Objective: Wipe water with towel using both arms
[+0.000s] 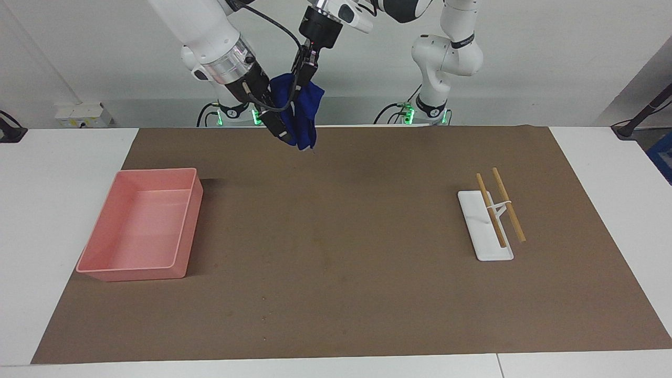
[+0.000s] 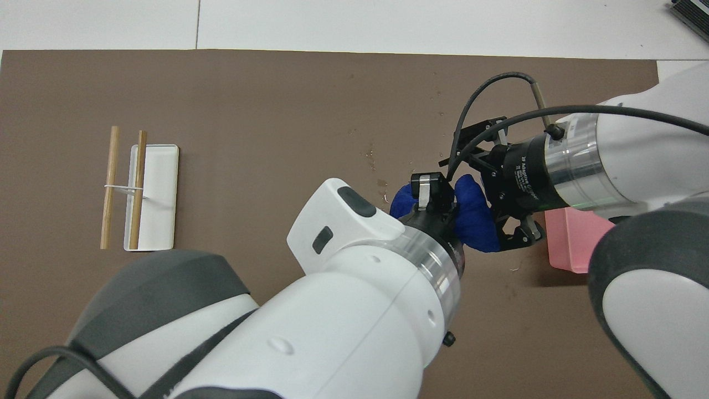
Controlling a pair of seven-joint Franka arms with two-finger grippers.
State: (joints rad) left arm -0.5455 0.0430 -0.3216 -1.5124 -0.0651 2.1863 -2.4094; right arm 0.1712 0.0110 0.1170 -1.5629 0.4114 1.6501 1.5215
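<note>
The towel (image 1: 298,110), a deep-blue wrinkled cloth, hangs in the air above the edge of the brown mat (image 1: 346,294) nearest the robots, pinched at its top by the left gripper (image 1: 303,65), whose fingertips are closed tight on the fabric so that the cloth droops below in two loose folds. Going across the facing view from the right arm's end of the table, the pink bin (image 1: 140,226) sits on the mat with nothing visible inside it. Next comes the right gripper (image 1: 281,131), reaching down at a slant from its white arm, its jaws spread wide with the hanging folds of the towel just beside or between them; whether its fingers touch the cloth cannot be made out. The left gripper and towel come immediately after, the two grippers crowded together over the same spot. In the overhead view the towel (image 2: 471,216) shows as a blue bunch between the two wrists, over scattered water droplets (image 2: 382,188) on the mat. Well apart, toward the left arm's end of the table, a white tray (image 1: 485,228) lies flat on the mat, with two wooden sticks (image 1: 501,207) joined by a thin white band resting across it and overhanging its edges.
</note>
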